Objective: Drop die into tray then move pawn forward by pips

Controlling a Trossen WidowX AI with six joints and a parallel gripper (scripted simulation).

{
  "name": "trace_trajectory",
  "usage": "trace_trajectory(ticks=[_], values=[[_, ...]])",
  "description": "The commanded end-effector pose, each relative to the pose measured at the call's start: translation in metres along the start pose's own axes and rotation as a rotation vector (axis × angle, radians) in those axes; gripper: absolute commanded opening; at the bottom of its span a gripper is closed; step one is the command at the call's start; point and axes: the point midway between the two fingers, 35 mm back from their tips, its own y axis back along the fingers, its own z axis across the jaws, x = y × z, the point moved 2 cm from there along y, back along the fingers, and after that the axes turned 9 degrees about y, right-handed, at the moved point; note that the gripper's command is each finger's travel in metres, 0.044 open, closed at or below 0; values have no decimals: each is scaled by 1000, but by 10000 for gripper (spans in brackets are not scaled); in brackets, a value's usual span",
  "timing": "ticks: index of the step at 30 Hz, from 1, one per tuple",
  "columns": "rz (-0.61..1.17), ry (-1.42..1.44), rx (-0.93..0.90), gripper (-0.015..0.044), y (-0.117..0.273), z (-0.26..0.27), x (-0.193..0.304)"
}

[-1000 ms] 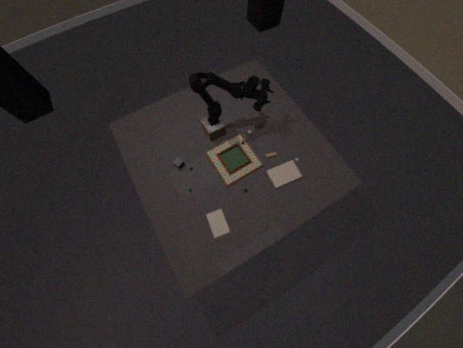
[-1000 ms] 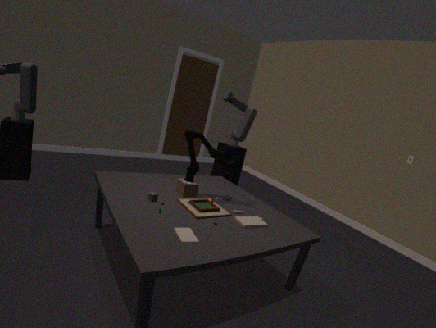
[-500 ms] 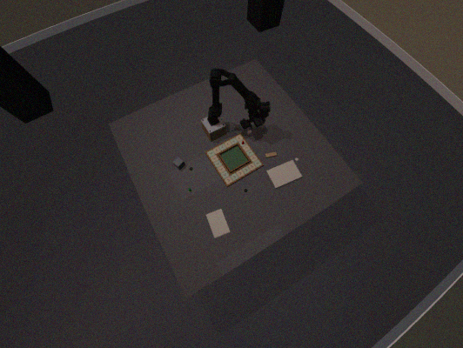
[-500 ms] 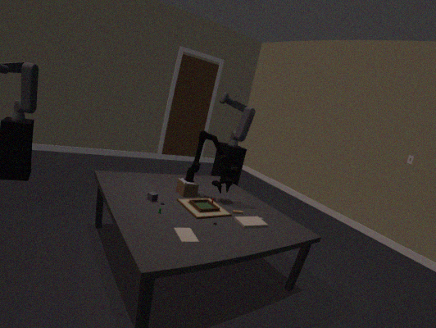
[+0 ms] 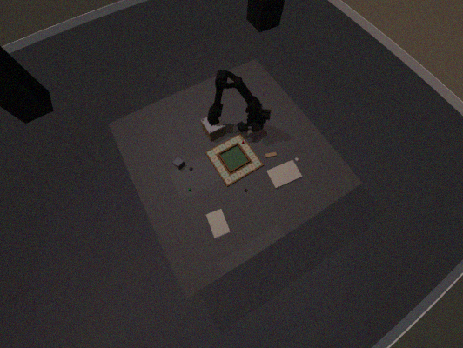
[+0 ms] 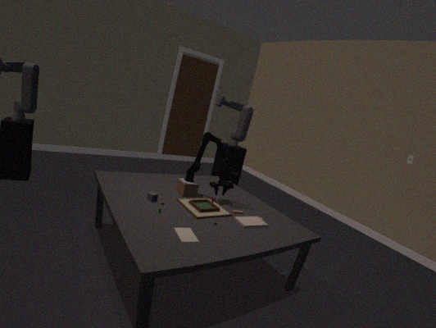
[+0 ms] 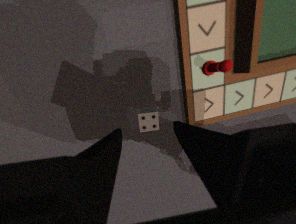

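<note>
A white die [image 7: 148, 121] lies on the table beside the board's corner, four pips on top in the wrist view. My gripper [image 7: 147, 128] [image 6: 220, 194] is open above the table, its fingertips either side of the die in the wrist view, with nothing between them. The red pawn [image 7: 218, 67] [image 5: 243, 142] [image 6: 212, 200] stands on a pale green square of the board [image 5: 221, 166] [image 6: 213, 213] [image 7: 206, 25]. The nearest corner square's arrow points right in the wrist view. The dice tray [image 5: 234, 157] [image 6: 205, 205] [image 7: 280, 30] shows a green floor, with no die visible in it.
An orange block [image 5: 271, 154] [image 6: 238, 211] and a pale flat slab [image 5: 284, 174] [image 6: 251, 221] lie beside the board. Another pale sheet [image 5: 218, 223] [image 6: 186, 234] lies farther off. A grey cube [image 5: 178, 163] [image 6: 152, 197] and a small green piece [image 5: 190, 190] [image 6: 160, 211] are on the opposite side.
</note>
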Motion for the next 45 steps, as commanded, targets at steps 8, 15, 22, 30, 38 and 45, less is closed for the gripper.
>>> trace_trajectory(ticks=[8, 15, 22, 30, 38, 45], values=[[9, 2, 7, 275, -16, -2, 2], [9, 2, 6, 275, -28, -3, 2], [9, 3, 5, 275, -38, -3, 3], [9, 3, 5, 111, -38, -3, 3], [9, 3, 5, 18, -37, -3, 3], [9, 3, 4, 0, 2, 6, 0]])
